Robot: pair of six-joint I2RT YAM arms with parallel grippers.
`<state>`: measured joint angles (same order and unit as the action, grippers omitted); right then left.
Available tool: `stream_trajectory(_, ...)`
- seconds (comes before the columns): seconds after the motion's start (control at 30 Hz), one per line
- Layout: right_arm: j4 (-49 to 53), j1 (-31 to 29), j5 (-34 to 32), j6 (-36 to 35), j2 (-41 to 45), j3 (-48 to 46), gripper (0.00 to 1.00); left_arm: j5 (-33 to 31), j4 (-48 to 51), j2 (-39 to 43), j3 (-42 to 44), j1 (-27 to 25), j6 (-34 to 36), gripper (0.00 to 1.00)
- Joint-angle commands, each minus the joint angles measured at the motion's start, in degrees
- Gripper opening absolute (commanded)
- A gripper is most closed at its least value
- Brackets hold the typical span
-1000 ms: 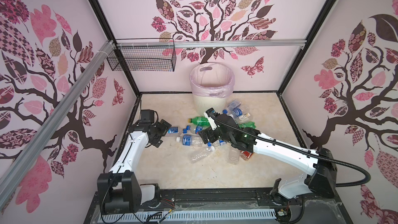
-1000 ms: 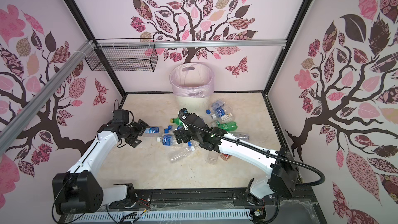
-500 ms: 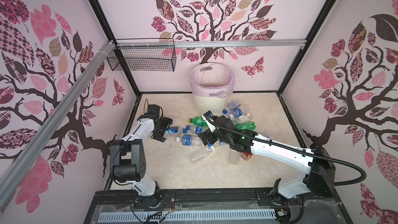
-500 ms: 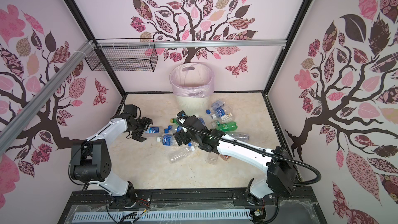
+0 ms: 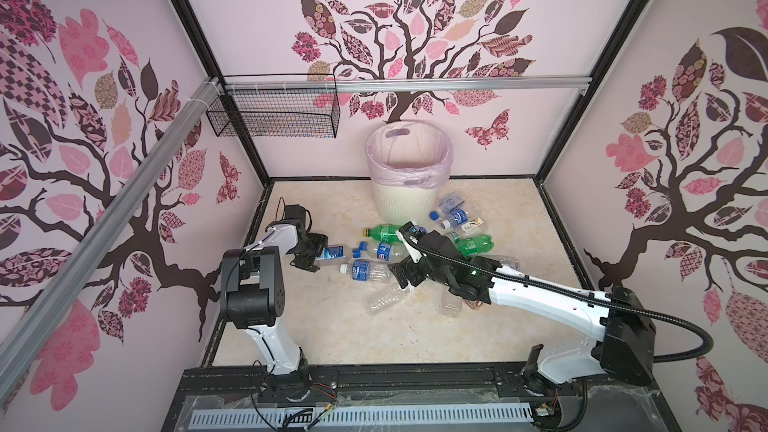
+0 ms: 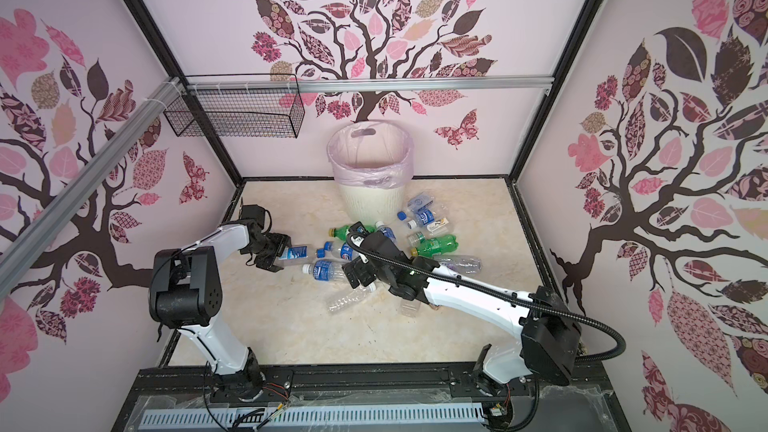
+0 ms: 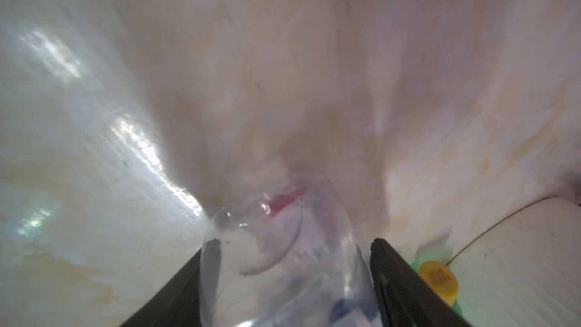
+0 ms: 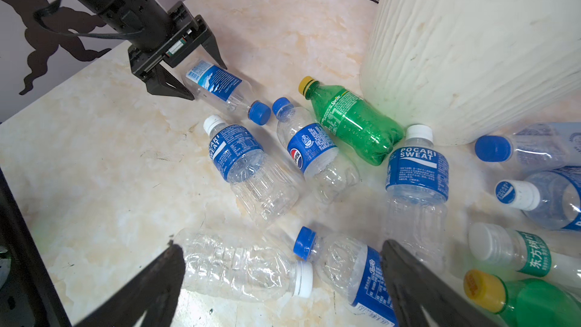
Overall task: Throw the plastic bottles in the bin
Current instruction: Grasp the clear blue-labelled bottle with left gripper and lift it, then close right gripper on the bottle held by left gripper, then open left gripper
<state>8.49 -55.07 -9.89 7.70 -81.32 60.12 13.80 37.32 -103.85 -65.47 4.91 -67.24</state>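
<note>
Well out from the bin [image 5: 401, 205], the left tool [image 5: 316, 257] has just narrowed around the base of a blue-labelled bottle [image 5: 332, 252] lying on the bench [image 5: 332, 338]. Pinched yet? I cannot tell. The right tool [image 8: 281, 246] stays wide apart over the bottles nearer the bin, so that's 1 pick starting

bright, even light; left wrist view blurred.
</note>
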Motion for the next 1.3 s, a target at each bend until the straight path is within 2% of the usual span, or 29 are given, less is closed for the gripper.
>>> stream_trajectory(0.0, 0.66, -0.13, -1.42, 0.44, 0.36, 3.41, 1.00, 0.42, -0.95, -2.52, -1.65, 0.58, 1.80, 0.70)
stream_trajectory(0.1, 0.89, -0.13, -1.51, 0.80, -0.53, 4.06, 1.00, 0.61, -1.80, -3.61, -1.82, 0.94, 2.92, 0.58)
stream_trajectory(0.17, 1.61, -0.17, -1.62, 0.90, -1.51, 4.96, 0.99, 0.87, -2.28, -3.93, -1.98, 1.39, 3.75, 0.55)
stream_trajectory(0.4, 2.76, -0.08, -1.77, 2.24, -3.54, 6.59, 0.99, 2.92, -4.39, -3.67, -2.71, 3.69, 6.09, 0.53)
stream_trajectory(0.6, 3.67, 0.12, -2.09, 3.26, -4.37, 7.76, 1.00, 3.78, -5.05, -1.43, -4.08, 3.72, 9.40, 0.49)
stream_trajectory(0.93, 4.34, 5.39, 0.97, 6.67, -2.28, 8.18, 1.00, 3.22, -4.95, 6.34, -2.72, 3.33, 14.54, 0.47)
stream_trajectory(1.07, 3.97, 8.49, 5.13, 7.70, -1.02, 8.69, 1.00, 2.61, -4.13, 11.17, -2.50, 0.49, 16.45, 0.47)
stream_trajectory(1.27, 4.26, 10.92, 9.09, 7.06, 0.12, 11.07, 1.00, -0.20, -2.43, 18.16, -5.04, -7.60, 20.01, 0.46)
